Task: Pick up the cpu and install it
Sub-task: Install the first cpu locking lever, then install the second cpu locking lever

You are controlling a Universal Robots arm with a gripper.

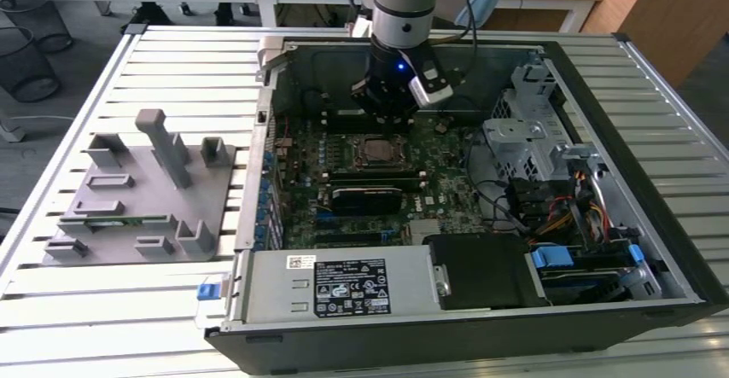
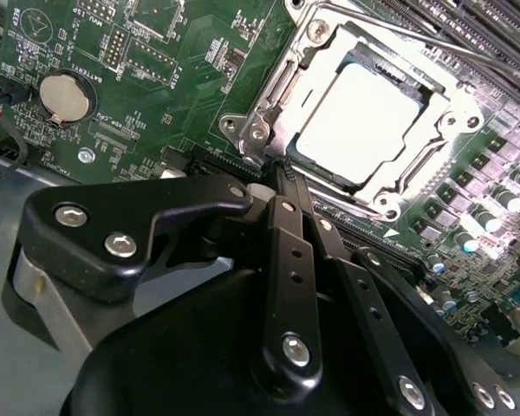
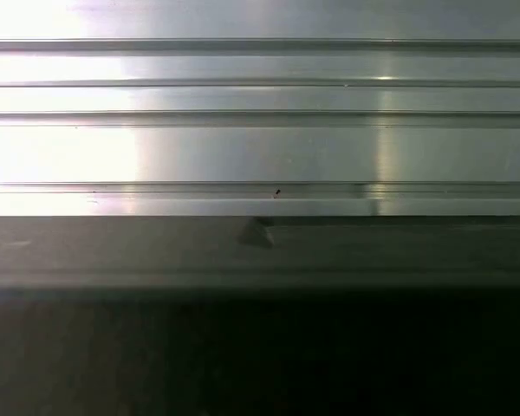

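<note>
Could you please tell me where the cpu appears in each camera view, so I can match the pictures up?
Exterior view: the cpu lies in the socket at the middle of the motherboard, just below the gripper.
Second wrist view: the cpu is the bright square inside the metal socket frame, beyond the gripper's closed fingertips.
First wrist view: metal slats; I cannot find the cpu there.
Shared landmark: the green motherboard.

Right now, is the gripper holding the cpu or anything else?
Nothing. The gripper has its fingers shut together and empty; the cpu already sits in the socket.
</note>
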